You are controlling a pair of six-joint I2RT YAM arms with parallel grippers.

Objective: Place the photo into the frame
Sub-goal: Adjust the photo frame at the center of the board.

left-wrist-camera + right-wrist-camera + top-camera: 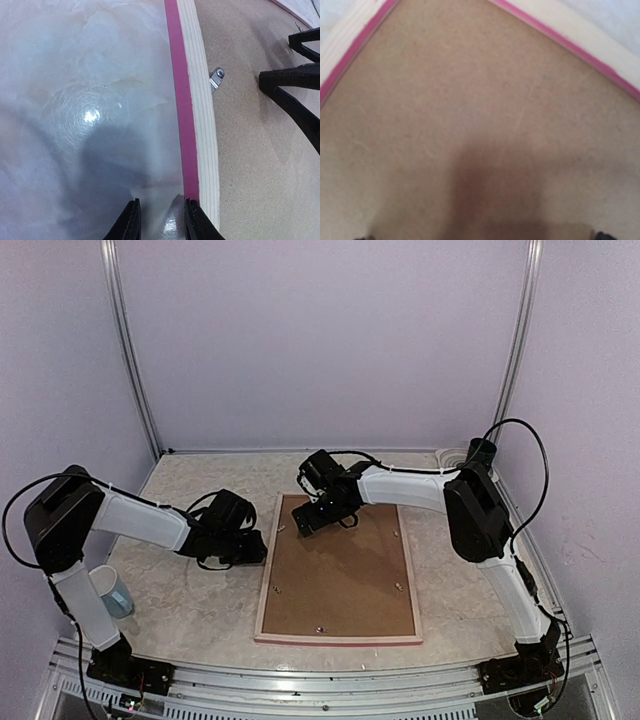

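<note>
The frame (338, 637) lay face down on the worktop (200, 600), photo unseen, likely beneath its backing board (340, 570); my left fingers (129, 222), slightly spread and empty, sat at nine o'clock, my right fingers (292, 80) wide at eleven, so turning the tabs (216, 77) seemed next.

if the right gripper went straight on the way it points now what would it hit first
Most likely the brown backing board in the frame: the right gripper points down at it with nothing between.

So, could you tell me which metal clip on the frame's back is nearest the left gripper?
The far clip on the left rail of the frame: the left gripper hovers just outside it, while the other clips sit farther off.
</note>
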